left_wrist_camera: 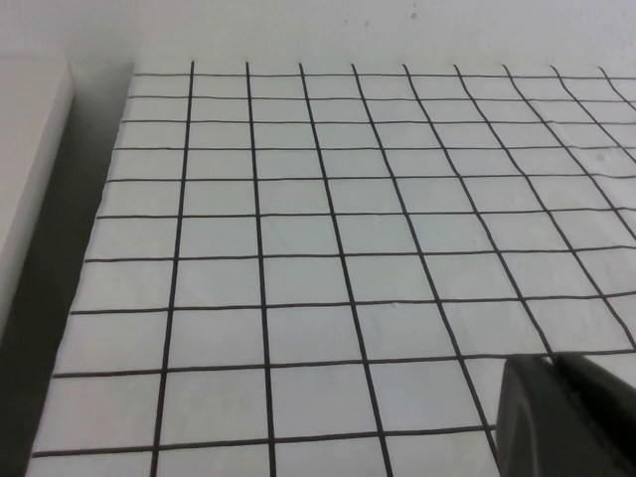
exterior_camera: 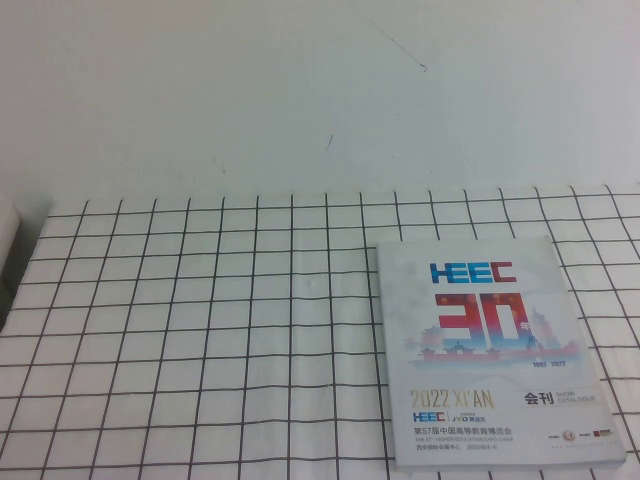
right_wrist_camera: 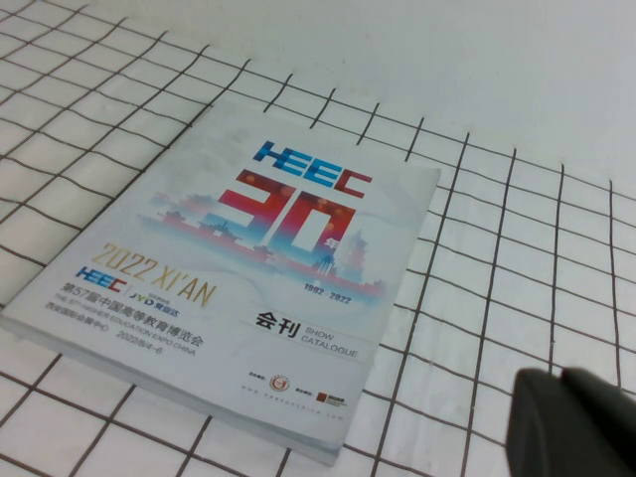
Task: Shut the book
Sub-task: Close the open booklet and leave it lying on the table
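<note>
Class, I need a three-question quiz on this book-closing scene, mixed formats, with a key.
1. True or false: the book lies open on the checked cloth.
2. Where on the cloth is the book? A) robot's left B) robot's right C) middle
3. Fill in: the big red number on the book is ___.
Key: 1 false; 2 B; 3 30.
The left gripper and right gripper show only as dark edges in their wrist views.

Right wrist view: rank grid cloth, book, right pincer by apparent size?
1. grid cloth
2. book, closed
3. right pincer, only partly in view and nearest the camera, so its rank is unsure
Not in this view: left pincer, over bare cloth.
</note>
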Robot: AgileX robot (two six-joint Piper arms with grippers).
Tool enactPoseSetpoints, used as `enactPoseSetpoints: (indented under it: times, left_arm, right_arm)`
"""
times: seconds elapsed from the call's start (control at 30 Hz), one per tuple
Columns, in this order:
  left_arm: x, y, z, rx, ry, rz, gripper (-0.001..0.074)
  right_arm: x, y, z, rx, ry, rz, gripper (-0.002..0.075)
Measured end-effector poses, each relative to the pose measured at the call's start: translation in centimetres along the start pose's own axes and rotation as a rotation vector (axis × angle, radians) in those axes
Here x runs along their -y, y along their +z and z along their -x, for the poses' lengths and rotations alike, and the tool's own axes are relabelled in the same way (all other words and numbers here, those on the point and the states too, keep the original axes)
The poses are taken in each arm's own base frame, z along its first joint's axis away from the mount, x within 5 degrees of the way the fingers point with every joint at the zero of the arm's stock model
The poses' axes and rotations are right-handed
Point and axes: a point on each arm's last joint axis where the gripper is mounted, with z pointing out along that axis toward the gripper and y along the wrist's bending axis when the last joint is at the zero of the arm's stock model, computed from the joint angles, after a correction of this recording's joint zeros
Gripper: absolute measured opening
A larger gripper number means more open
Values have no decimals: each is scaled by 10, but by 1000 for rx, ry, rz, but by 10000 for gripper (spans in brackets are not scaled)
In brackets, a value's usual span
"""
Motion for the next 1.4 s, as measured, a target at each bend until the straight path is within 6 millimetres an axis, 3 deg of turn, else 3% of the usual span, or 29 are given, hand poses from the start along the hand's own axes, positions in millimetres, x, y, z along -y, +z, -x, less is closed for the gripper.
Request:
enactPoseSetpoints:
  times: [1.1, 1.4]
  left_arm:
    - [-2, 0, 1, 5, -40, 9, -3]
    - [-2, 0, 1, 5, -39, 10, -3]
  right_arm:
    - [0, 0, 0, 0, -2, 0, -3]
    - [5, 4, -11, 65, -29, -146, -3]
